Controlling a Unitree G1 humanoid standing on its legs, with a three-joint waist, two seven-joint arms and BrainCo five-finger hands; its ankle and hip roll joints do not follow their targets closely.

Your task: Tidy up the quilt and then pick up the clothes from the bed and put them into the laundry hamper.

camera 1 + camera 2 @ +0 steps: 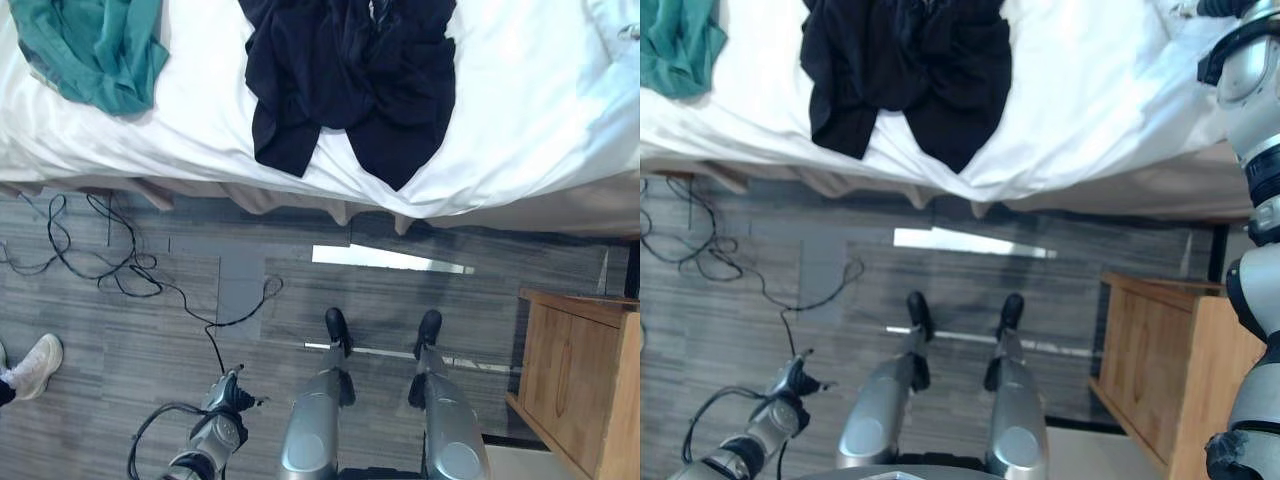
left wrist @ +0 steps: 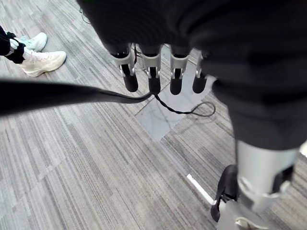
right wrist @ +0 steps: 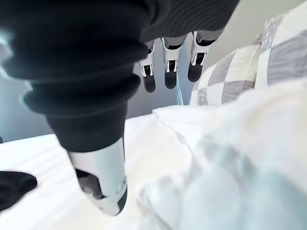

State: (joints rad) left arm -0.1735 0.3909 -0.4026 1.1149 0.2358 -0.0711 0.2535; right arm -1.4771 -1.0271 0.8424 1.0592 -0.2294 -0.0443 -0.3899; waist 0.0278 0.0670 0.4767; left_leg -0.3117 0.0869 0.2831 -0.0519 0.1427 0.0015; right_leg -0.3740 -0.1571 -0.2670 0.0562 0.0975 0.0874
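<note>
Right robot hand (image 3: pixel 165 67) above rumpled white quilt (image 3: pixel 230 182).

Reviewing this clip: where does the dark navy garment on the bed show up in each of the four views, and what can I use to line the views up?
Left eye view: the dark navy garment lies at top centre on the white quilt, hanging toward the bed's edge.
Right eye view: same garment, top, left of centre.
Left wrist view: not in it.
Right wrist view: a dark patch at the lower left edge, probably the garment.
Shared landmark: the white quilt in three views; the wooden nightstand links the eye views.
</note>
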